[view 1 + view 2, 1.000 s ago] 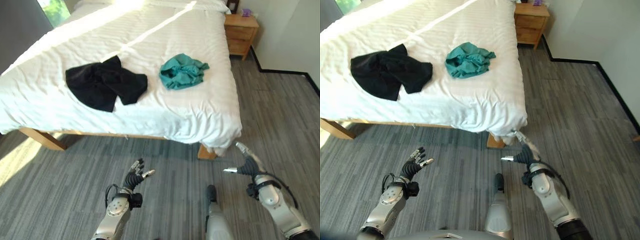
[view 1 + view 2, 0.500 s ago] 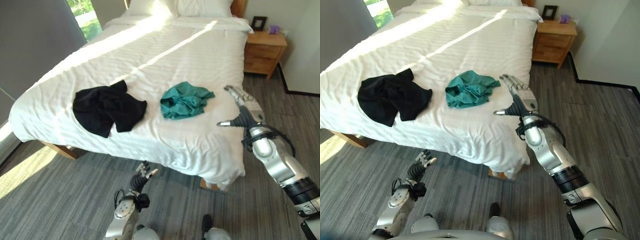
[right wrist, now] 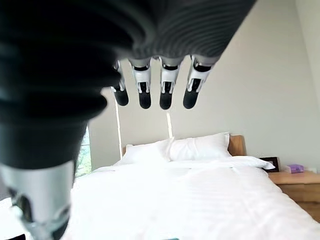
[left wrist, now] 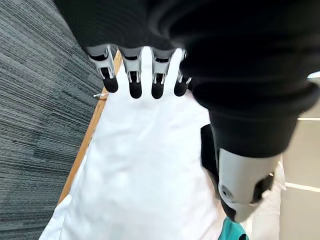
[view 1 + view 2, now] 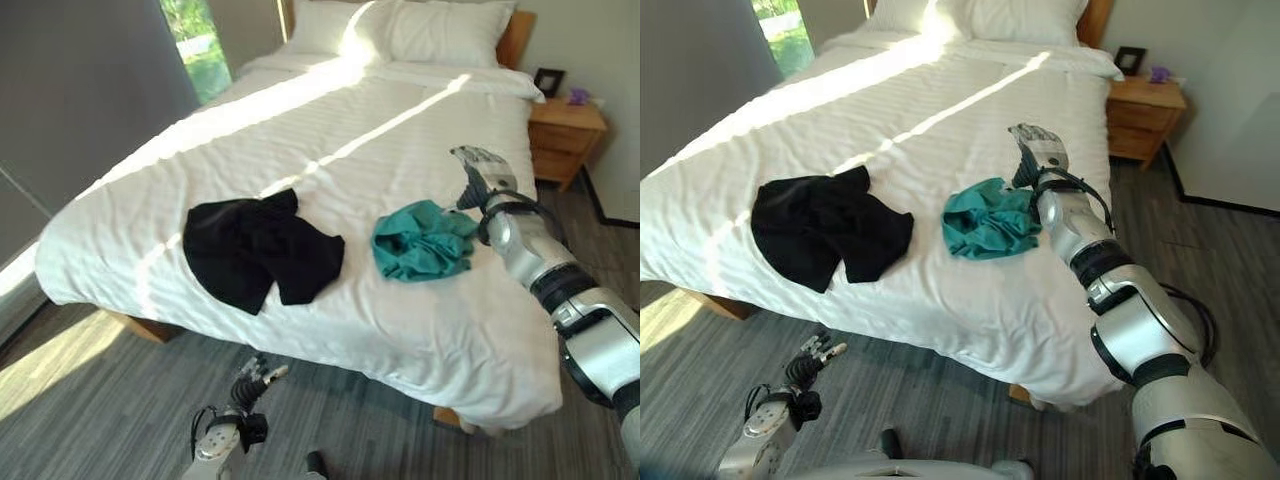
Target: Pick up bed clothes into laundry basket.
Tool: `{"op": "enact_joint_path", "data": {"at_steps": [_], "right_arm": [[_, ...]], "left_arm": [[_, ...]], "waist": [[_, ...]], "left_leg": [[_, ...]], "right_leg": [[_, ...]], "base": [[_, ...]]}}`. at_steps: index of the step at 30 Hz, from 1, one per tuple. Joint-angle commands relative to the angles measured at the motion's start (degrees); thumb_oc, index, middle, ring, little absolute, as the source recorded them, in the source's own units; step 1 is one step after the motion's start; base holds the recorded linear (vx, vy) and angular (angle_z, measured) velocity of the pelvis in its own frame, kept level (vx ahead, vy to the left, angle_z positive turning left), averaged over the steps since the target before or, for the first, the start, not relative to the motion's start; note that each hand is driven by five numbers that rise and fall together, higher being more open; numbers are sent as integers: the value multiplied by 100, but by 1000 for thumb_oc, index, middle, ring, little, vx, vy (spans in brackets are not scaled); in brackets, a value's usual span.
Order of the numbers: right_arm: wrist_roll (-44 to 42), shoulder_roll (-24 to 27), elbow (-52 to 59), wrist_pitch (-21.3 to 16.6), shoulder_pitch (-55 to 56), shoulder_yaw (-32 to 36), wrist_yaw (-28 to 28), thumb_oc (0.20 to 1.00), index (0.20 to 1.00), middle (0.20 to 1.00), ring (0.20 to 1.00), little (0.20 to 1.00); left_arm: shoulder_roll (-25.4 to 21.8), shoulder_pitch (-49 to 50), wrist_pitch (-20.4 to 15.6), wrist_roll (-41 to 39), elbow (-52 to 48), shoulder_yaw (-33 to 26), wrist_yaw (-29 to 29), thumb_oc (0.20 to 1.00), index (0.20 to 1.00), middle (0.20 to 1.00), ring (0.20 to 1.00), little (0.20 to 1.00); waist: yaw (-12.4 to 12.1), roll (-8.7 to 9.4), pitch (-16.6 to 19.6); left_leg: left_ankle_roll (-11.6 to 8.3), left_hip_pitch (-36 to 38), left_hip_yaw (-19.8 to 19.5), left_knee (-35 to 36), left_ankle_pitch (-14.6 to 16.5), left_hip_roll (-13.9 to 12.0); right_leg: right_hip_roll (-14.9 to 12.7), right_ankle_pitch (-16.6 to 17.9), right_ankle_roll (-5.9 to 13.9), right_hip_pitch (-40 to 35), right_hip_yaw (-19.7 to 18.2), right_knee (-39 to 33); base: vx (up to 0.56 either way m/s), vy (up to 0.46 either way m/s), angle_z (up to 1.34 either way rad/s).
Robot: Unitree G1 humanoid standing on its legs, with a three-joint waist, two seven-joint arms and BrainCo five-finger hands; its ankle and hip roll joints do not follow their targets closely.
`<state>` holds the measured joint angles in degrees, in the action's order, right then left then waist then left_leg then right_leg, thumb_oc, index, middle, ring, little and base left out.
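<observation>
Risk sits with the right hand [image 5: 1038,152], fingers straight and holding nothing, just beyond the teal garment [image 5: 989,219] on the bed [image 5: 330,110]: closing there would catch only air. Left of teal lies the black garment [image 5: 258,247]; the left hand [image 5: 250,383] hangs relaxed.

My right arm is stretched forward and up from the lower right, nearly straight at the elbow, the wrist raised. My right hand [image 5: 1038,152] is at the far end of it with its fingers [image 3: 167,84] straight and side by side, the thumb held apart, holding nothing. My left arm hangs low at the lower left. My left hand [image 5: 247,381] is relaxed there, fingers [image 4: 132,79] loosely straight, empty.
</observation>
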<state>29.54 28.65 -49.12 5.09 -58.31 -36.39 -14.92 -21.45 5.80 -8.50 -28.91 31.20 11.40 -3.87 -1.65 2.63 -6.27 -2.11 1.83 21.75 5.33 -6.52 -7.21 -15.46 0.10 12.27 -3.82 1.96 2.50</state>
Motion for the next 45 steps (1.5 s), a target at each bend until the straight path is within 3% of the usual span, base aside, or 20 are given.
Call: {"op": "enact_joint_path", "data": {"at_steps": [1,4,8,12,18,24,25,26,27,32,37,39,40,45], "right_arm": [[43,3,-430,11,-708,-21,-188,1000,1000,1000,1000,1000],[-389,-368,-1265,-44,-981,46,-117,1000,1000,1000,1000,1000],[-584,-629,-1986,-72,-1467,-44,-104,1000,1000,1000,1000,1000],[-716,-494,-2257,-79,-1880,-83,-243,1000,1000,1000,1000,1000],[-1061,-196,-2449,-110,-2369,-170,-428,1000,1000,1000,1000,1000],[-1431,-82,-2642,-159,-2398,-228,-435,1000,1000,1000,1000,1000],[-1475,-109,-2647,-159,-2358,-230,-414,285,285,285,285,285],[-1529,-148,-2627,-178,-2276,-231,-395,200,200,200,200,200],[-1612,-337,-2551,-170,-2104,-219,-343,200,200,200,200,200],[-1888,-364,-2144,-314,-1927,-219,-313,200,200,200,200,200],[-1961,-145,919,-469,-847,132,-488,200,200,200,200,200],[-1819,-119,1386,-456,-566,204,-443,200,200,200,200,200],[-1633,295,2197,-445,-132,565,-429,200,200,200,200,200],[-1462,937,3356,-438,1820,1916,-498,200,200,200,200,200]], "left_arm": [[-182,-278,-185,-16,-236,-33,-5,1000,1000,1000,1000,1000],[-166,-311,-206,-62,-70,7,9,1000,1000,1000,1000,1000],[-102,-468,-215,-81,243,99,19,1000,1000,1000,1000,1000],[-101,-681,-279,-115,592,176,18,1000,1000,1000,1000,1000],[-123,-981,-468,-171,1382,129,-114,1000,1000,1000,1000,1000],[-82,-1249,-641,-251,1962,1,-330,1000,1000,1000,1000,1000],[-95,-1300,-653,-245,2031,-21,-369,1000,1000,1000,1000,1000],[-124,-1340,-671,-233,2100,-77,-432,1000,1000,1000,1000,1000],[-82,-1766,-610,-174,2357,-31,-699,1000,1000,1000,1000,1000],[-547,-2151,-711,103,2318,-200,-728,1000,1000,1000,1000,1000],[-1087,-2209,-617,767,1751,-887,-1467,1000,1000,1000,1000,1000],[-1103,-2144,-530,922,1707,-994,-1564,1000,1000,1000,1000,1000],[-1285,-2002,-447,1373,1421,-1262,-1828,1000,1000,1000,1000,1000],[-1625,-1770,-115,2373,808,-1602,-2072,1000,1000,1000,1000,1000]], "waist": [[-169,158,-283],[-322,208,-189],[-530,186,-279],[-697,93,-586],[-853,-35,-973],[-854,-132,-1170],[-853,-132,-1171],[-841,-134,-1167],[-762,-114,-1169],[-664,-112,-1045],[8,197,-786],[95,237,-718],[347,322,-570],[814,381,-215]], "left_leg": [[-488,288,-68,-33,814,-457],[-515,219,-45,-33,839,-441],[-576,-67,-55,-33,763,-503],[-651,-637,-167,-33,576,-578],[-798,-1468,-251,-33,301,-655],[-909,-1934,-198,-33,139,-675],[-916,-1940,-184,-33,155,-666],[-919,-1937,-173,-33,162,-662],[-928,-1903,-124,-33,179,-656],[-917,-1771,-29,-33,246,-607],[-795,-1099,307,-33,513,-600],[-772,-1011,356,-33,517,-597],[-754,-679,522,-33,612,-618],[-716,-165,768,-33,761,-616]], "right_leg": [[-237,38,-143,-44,511,-259],[-249,121,-106,-247,804,-714],[-281,114,-54,-117,937,-750],[-321,120,-10,236,1053,-750],[-381,329,47,1065,856,-750],[-481,536,113,1554,795,-750],[-507,538,128,1574,785,-750],[-519,553,135,1592,772,-750],[-525,564,154,1627,731,-750],[-601,637,169,1616,709,-750],[-640,631,150,1325,542,-750],[-641,658,135,1287,519,-750],[-660,660,155,1068,525,-750],[-692,830,244,795,484,-750]], "base": [[78,-30,-19],[75,-37,-15],[-42,-20,-2],[-174,-4,6],[-144,2,15],[-71,23,1],[0,0,0],[0,0,0],[0,0,0],[16,39,-7],[75,0,-18],[91,-6,-26],[150,-12,-27],[114,-33,-38]]}}
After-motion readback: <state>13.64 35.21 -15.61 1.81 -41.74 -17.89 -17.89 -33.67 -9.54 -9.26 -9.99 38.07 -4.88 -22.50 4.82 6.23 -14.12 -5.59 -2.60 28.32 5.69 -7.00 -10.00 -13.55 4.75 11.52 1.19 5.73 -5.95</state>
